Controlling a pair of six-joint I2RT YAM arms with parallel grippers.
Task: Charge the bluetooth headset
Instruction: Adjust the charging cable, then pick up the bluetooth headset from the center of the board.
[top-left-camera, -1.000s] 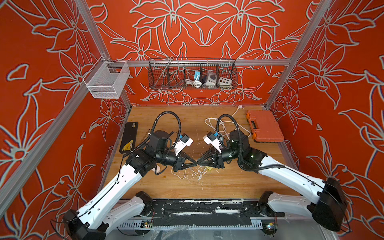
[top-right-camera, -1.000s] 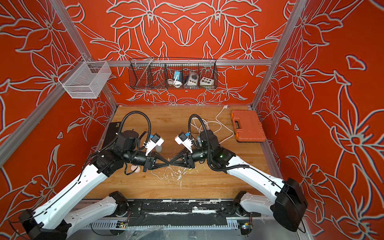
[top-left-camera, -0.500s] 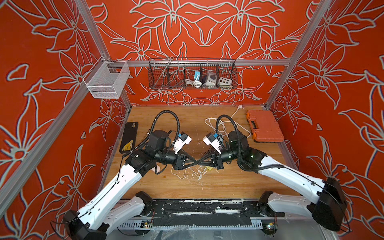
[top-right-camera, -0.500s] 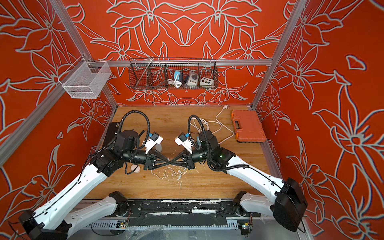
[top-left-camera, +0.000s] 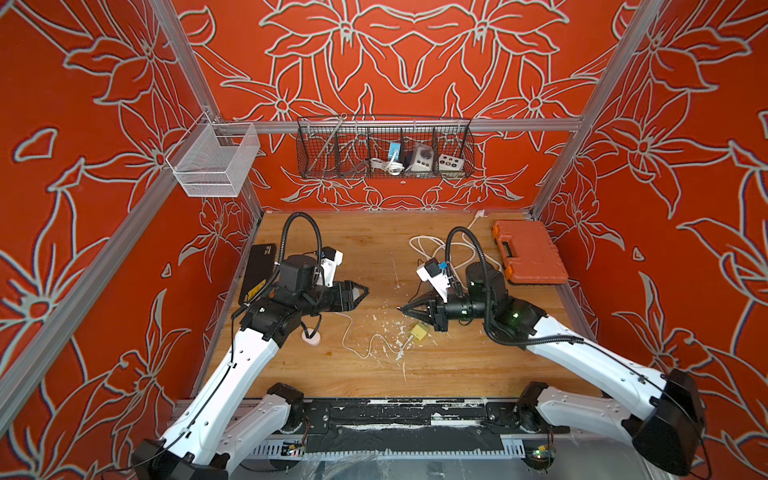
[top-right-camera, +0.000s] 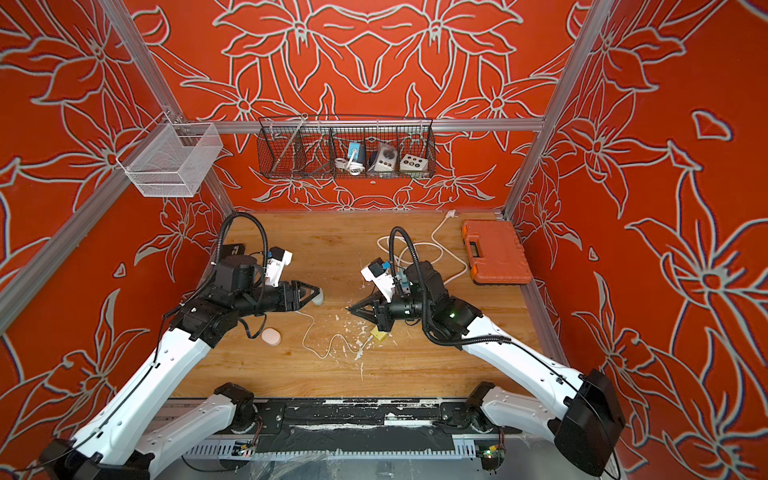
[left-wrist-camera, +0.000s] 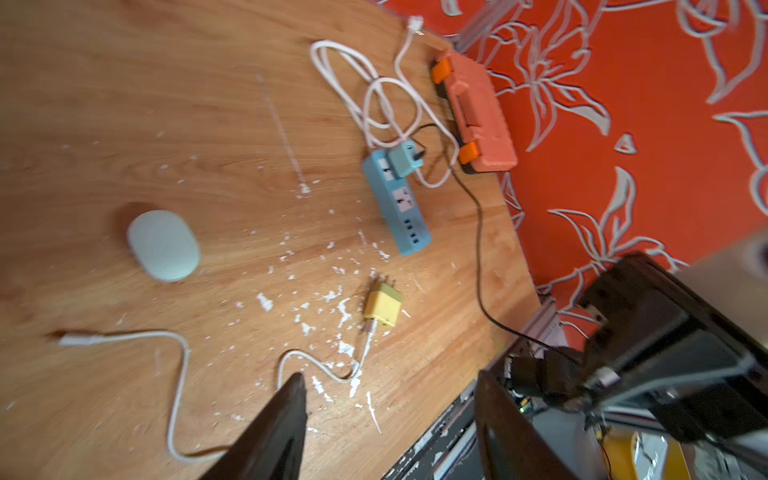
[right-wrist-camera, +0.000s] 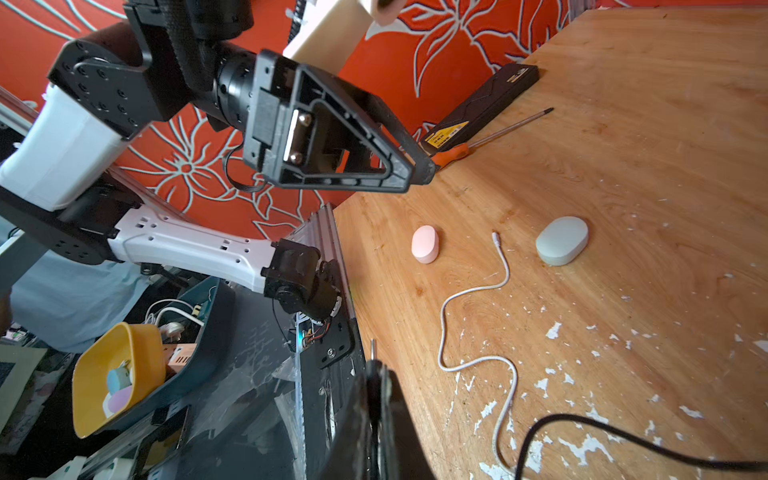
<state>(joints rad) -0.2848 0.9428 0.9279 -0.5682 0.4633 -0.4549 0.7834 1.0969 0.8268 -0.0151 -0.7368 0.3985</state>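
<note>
Wooden tabletop (left-wrist-camera: 124, 104), pale oval headset case (left-wrist-camera: 164, 245) lying closed — left hand (left-wrist-camera: 387, 378) spread, right hand (top-left-camera: 402, 308) pressed together

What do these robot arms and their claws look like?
The left arm and right arm have white shells with black joints. A ribbed black cable loops over each wrist, beside a white camera block. The fingers are black, hollow triangular frames tapering to a point. A green light glows on the right arm.
</note>
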